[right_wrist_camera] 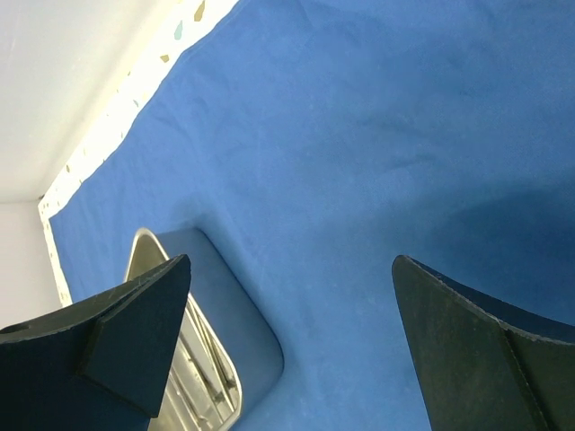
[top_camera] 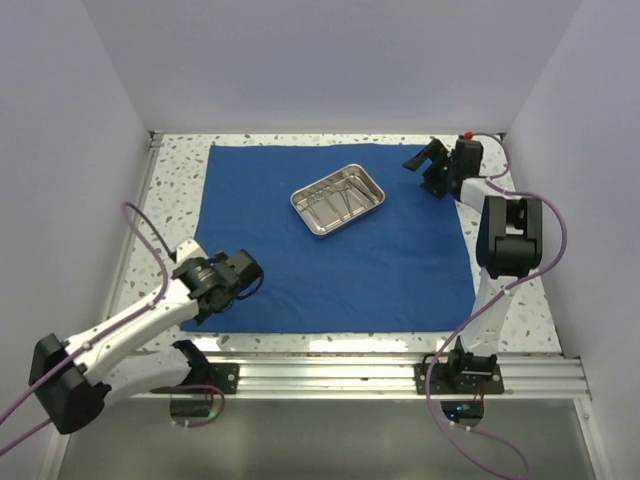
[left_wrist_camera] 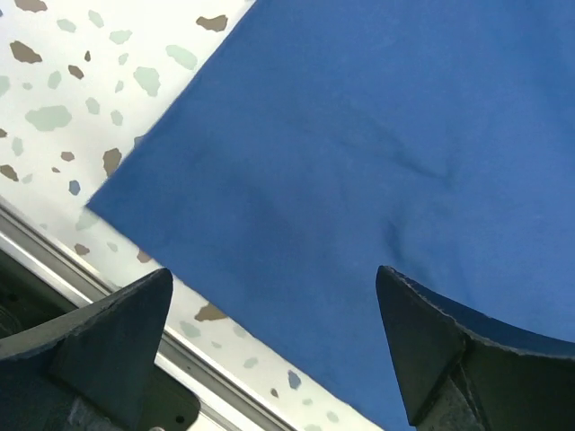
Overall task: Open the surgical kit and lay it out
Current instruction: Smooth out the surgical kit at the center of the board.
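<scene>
While flat — drape point(top_camera: 380, 270) under tray point(top_camera: 370, 184).

This is a robotics lab cell, a purpose-built test enclosure rather than a lived-in room. Plain pale walls point(top_camera: 330, 60) box in the table point(top_camera: 175, 180) along its far, left and right edges. The table has a speckled terrazzo-pattern top. An aluminium rail point(top_camera: 340, 375) runs along its near edge, and the left arm point(top_camera: 130, 330) and right arm point(top_camera: 510, 240) are bolted to it (purple cables point(top_camera: 563, 238) loop from both). A blue cloth point(top_camera: 330, 270) lies spread flat across the middle of the table with a steel tray point(top_camera: 304, 214) on it, a staged bench set-up.
</scene>
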`<state>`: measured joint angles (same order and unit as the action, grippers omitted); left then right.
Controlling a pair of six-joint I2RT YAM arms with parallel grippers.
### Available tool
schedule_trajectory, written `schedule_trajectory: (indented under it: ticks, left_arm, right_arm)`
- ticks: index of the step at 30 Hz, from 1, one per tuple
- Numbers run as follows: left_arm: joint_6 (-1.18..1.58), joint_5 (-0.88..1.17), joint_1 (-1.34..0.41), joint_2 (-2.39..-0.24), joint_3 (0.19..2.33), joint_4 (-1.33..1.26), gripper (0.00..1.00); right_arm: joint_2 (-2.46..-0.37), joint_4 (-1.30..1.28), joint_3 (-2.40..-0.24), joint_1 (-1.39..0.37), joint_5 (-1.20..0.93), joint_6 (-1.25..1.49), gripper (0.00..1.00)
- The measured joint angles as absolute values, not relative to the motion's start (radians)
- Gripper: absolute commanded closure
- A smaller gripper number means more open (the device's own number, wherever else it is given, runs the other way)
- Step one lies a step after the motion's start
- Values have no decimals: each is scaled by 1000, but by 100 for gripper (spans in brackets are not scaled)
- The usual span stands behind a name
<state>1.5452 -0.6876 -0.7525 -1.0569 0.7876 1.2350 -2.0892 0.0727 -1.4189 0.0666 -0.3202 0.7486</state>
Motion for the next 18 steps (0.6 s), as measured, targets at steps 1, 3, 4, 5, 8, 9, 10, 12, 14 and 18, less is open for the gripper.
schedule_trajectory:
  ticks: [1, 3, 4, 5, 8, 9, 10, 12, 14, 18]
  left_arm:
    - [1562, -689, -759, -1025, 789, 1246, 0]
    - [1589, -695, -776, -979, 801, 1269, 1]
    - [1593, -702, -782, -976, 817, 1283, 0]
    - [1589, -713, -786, -987, 843, 1290, 1]
    - [1535, -761, -787, -1086, 945, 1264, 0]
    - [1512, -776, -787, -1122, 973, 1249, 0]
    - [1468, -802, -785, -1176, 1003, 1216, 1]
    - [1348, -828, -754, -1279, 1053, 1110, 5]
    - [1194, -803, -675, -1362, 1077, 958, 9]
    - [908, -681, -429, -1528, 1130, 650, 6]
  right_arm:
    - [-2093, 73, -1419, 67, -329, 752, 1]
    - [-2100, 76, -1419, 67, -338, 760, 1]
    - [-2103, 78, -1419, 67, -342, 763, 1]
    - [-2105, 78, -1419, 67, -347, 765, 1]
    - [-2107, 78, -1419, 67, -355, 768, 1]
    - [-2107, 78, -1419, 67, -356, 767, 1]
    - [-2107, 79, -1419, 67, -357, 767, 1]
    - [-2107, 77, -1419, 67, -357, 765, 1]
    - [-2107, 76, -1419, 67, -355, 758, 6]
    - [-2107, 61, -1419, 67, -345, 739, 3]
